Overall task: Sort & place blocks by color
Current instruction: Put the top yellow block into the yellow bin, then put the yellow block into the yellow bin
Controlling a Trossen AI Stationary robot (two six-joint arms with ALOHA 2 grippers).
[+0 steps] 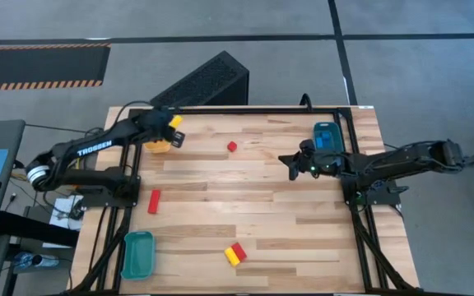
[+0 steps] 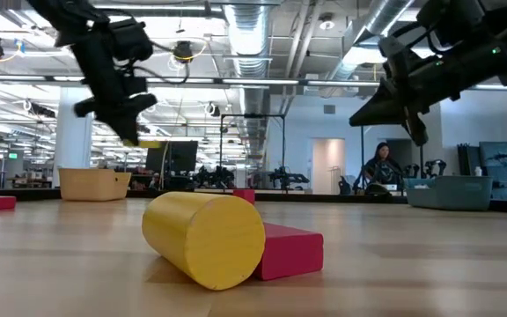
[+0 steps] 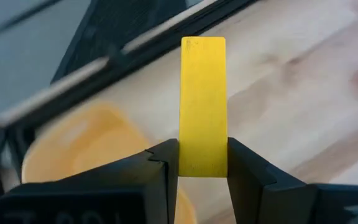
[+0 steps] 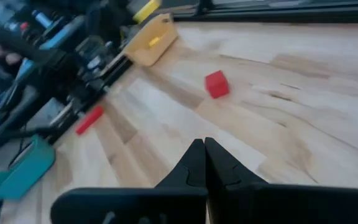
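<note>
Currently listed: left gripper (image 3: 202,163), upper left of the high view, clamped on a flat yellow wooden bar block (image 3: 202,99) by its lower end, raised just beside the yellow rectangular tray (image 1: 160,145). Right gripper (image 4: 205,163), right of centre, fingers pressed together, empty, hanging above the pale wood-plank table (image 1: 286,247). Remaining stock: small red cube (image 1: 232,146) upper centre; red bar (image 1: 154,201) left of centre; yellow cylinder (image 2: 202,239) touching a red block (image 2: 290,249) at lower centre. Teal trays (image 1: 137,253) lower left and upper right. Blocks appear light, rigid, smooth-faced; best pinched across flat opposite sides, the cylinder likely to roll.
</note>
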